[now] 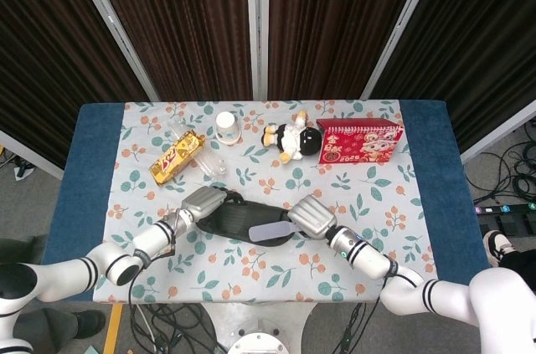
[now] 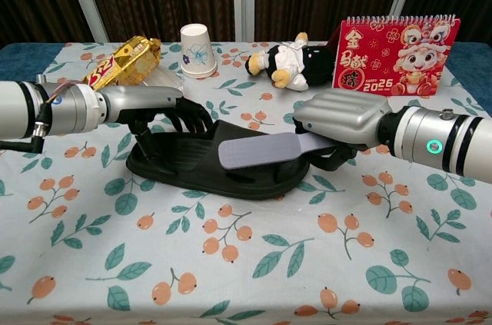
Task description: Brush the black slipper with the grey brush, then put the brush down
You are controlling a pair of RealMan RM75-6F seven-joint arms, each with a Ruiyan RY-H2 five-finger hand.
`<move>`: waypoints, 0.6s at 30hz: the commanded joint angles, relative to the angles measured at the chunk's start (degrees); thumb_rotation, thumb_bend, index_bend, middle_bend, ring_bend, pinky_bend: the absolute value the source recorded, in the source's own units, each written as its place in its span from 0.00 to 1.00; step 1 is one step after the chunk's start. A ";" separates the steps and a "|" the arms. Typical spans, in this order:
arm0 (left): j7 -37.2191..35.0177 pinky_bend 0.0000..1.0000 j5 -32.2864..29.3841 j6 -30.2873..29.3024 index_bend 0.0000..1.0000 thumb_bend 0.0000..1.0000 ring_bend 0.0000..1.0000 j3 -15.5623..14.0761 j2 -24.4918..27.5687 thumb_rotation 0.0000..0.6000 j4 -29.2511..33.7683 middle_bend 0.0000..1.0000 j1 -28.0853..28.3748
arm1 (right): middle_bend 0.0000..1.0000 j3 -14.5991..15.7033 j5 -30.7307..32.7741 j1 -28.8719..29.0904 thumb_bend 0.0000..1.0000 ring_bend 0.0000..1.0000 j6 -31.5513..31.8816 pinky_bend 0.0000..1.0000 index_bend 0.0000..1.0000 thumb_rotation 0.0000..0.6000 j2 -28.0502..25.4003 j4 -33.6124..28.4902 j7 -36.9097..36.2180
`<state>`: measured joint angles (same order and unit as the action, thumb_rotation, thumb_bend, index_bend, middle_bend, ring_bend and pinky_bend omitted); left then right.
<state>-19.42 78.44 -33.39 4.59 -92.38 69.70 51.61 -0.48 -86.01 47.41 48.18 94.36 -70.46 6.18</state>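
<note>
Two hands at the slipper [image 2: 207, 164], which lies black and flat on the flowered cloth near the middle of the worktop [image 1: 92, 153]. Left hand [image 2: 165, 110] grips its left end, fingers curled down over the far edge. Right hand [image 2: 338, 121] is closed around the handle of the brush [image 2: 261, 150]; the grey brush back faces up, tilted, and its head sits over the slipper's right half. Bristles are hidden from both views, so contact with the sole cannot be told for certain, though the head looks pressed close to it. From the head view the brush [image 1: 270, 232] crosses the slipper's [image 1: 239, 218] near edge, with the right hand [image 1: 311, 217] just beside the slipper's right end and the left hand [image 1: 201, 202] on the other.

Far side of the worktop: gold snack pack [image 2: 123, 62], upturned paper cup [image 2: 197, 50], plush toy [image 2: 288, 60] on its side, red calendar [image 2: 396, 44] standing upright. All well apart from the slipper.
</note>
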 commanded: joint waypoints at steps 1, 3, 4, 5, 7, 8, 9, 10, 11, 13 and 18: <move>0.01 0.24 0.05 -0.07 0.34 0.26 0.24 -0.04 0.01 1.00 0.10 0.40 0.02 | 1.00 -1.66 -0.22 0.01 0.61 1.00 1.76 1.00 1.00 1.00 -0.55 0.56 -2.48; 0.06 0.24 0.10 -0.13 0.34 0.26 0.24 -0.12 0.06 1.00 0.20 0.40 0.01 | 1.00 -2.55 0.02 0.35 0.61 1.00 1.98 1.00 1.00 1.00 -0.06 1.59 -3.34; 0.10 0.24 0.10 -0.13 0.34 0.26 0.24 -0.18 0.10 1.00 0.22 0.40 0.00 | 1.00 -3.10 0.33 0.69 0.61 1.00 1.76 1.00 1.00 1.00 0.50 2.55 -3.61; 0.14 0.24 0.07 -0.12 0.34 0.26 0.24 -0.22 0.11 1.00 0.20 0.40 0.00 | 1.00 -3.45 0.54 0.99 0.61 1.00 1.50 1.00 1.00 1.00 1.00 3.35 -3.70; 0.19 0.24 -0.04 -0.09 0.34 0.26 0.24 -0.27 0.11 1.00 0.16 0.40 -0.02 | 1.00 -4.15 1.13 1.78 0.61 1.00 0.59 1.00 1.00 1.00 2.59 5.53 -3.59; 0.17 0.24 -0.09 -0.06 0.34 0.26 0.24 -0.29 0.11 1.00 0.15 0.40 -0.03 | 1.00 -4.27 1.29 2.12 0.61 1.00 0.10 1.00 1.00 1.00 3.26 6.38 -3.34; 0.15 0.24 -0.12 -0.03 0.34 0.26 0.24 -0.32 0.13 1.00 0.14 0.40 -0.04 | 1.00 -4.20 1.40 2.58 0.61 1.00 -0.72 1.00 1.00 1.00 4.16 7.44 -2.81; 0.14 0.24 -0.15 0.01 0.34 0.26 0.24 -0.34 0.14 1.00 0.12 0.40 -0.03 | 1.00 -3.96 1.33 2.91 0.61 1.00 -1.39 1.00 1.00 1.00 4.65 7.98 -2.34; 0.13 0.24 -0.16 0.08 0.34 0.26 0.24 -0.36 0.16 1.00 0.11 0.40 -0.01 | 1.00 -3.59 1.14 3.14 0.61 1.00 -1.95 1.00 1.00 1.00 5.00 8.25 -1.92; 0.06 0.24 -0.23 0.12 0.34 0.26 0.24 -0.34 0.19 1.00 0.06 0.40 0.01 | 1.00 -2.49 0.42 3.36 0.61 1.00 -2.84 1.00 1.00 1.00 5.02 7.79 -1.63; -0.20 0.24 -0.10 0.01 0.34 0.26 0.24 -0.35 0.18 1.00 -0.06 0.40 0.04 | 1.00 0.41 -1.37 2.59 0.61 1.00 -3.25 1.00 1.00 1.00 2.35 3.55 -1.67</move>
<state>-19.61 78.33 -33.38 4.24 -92.20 69.64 51.64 -1.31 -86.58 50.33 45.22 97.97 -65.10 4.41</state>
